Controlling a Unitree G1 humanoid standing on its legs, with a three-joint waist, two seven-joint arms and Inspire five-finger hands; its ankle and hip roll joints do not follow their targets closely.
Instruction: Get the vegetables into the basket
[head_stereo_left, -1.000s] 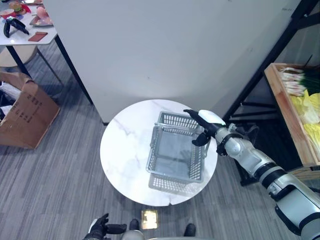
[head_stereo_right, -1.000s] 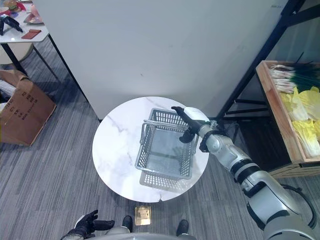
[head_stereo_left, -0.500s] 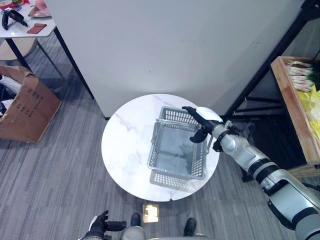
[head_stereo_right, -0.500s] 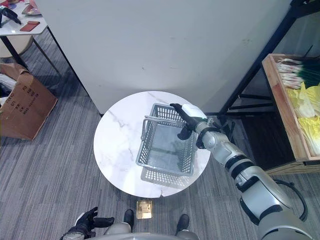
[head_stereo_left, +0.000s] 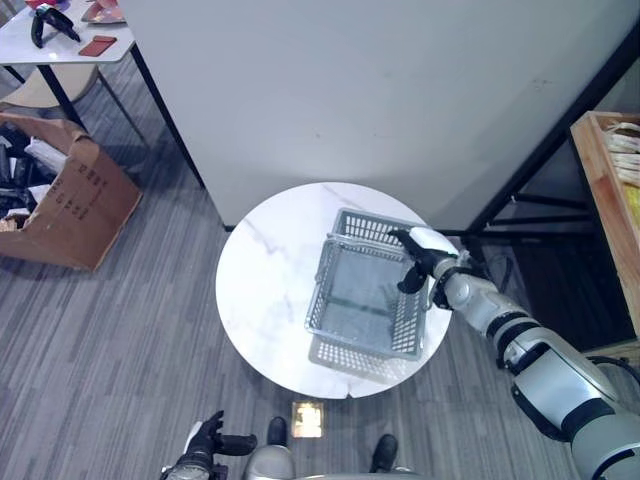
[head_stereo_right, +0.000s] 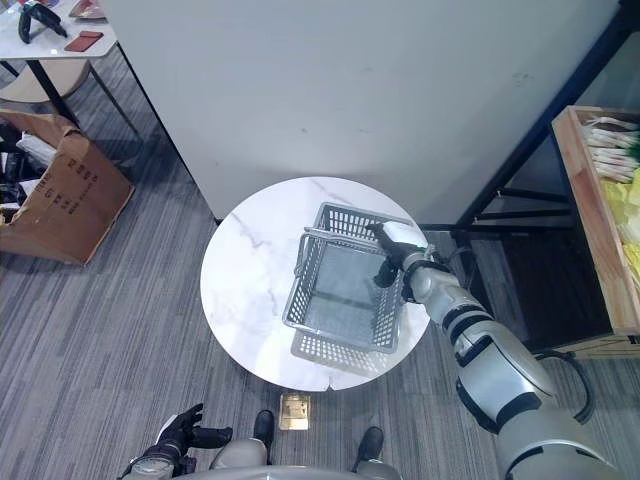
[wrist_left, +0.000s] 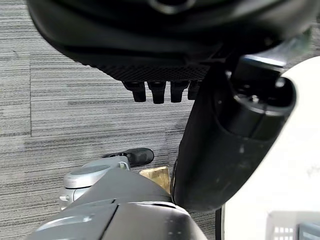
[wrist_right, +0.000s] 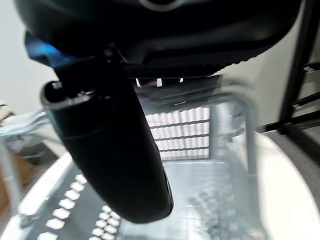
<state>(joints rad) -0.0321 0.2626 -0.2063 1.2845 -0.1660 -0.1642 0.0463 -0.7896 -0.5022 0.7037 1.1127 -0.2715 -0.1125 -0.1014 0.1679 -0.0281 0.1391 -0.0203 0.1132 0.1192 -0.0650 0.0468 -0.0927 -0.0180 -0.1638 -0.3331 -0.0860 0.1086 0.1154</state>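
A grey wire basket (head_stereo_left: 318, 300) stands with nothing in it on the right half of a round white marble table (head_stereo_left: 265, 280). My right hand (head_stereo_left: 418, 262) comes down at the basket's far right corner, open, its fingers and thumb still above the basket. The basket's mesh (wrist_right: 175, 125) shows just past that thumb. The vegetables, green onions (head_stereo_right: 610, 135) and yellow leaves (head_stereo_right: 632, 200), lie in a wooden crate (head_stereo_right: 590, 230) on the shelf at the far right. My left hand (head_stereo_left: 205, 440) is held open off the table's near edge, a little higher than its top.
A white partition wall (head_stereo_left: 350, 90) rises right behind the table. A black shelf frame (head_stereo_left: 545, 150) carries the crate on the right. A cardboard box (head_stereo_left: 70, 195) and a white desk (head_stereo_left: 60, 40) stand at the far left. A small brass plate (head_stereo_left: 307, 419) lies on the grey carpet.
The whole picture has shifted, so the camera moved. My right hand has come down at the basket's far right corner, with its arm drawn in closer. The basket has not moved on the table.
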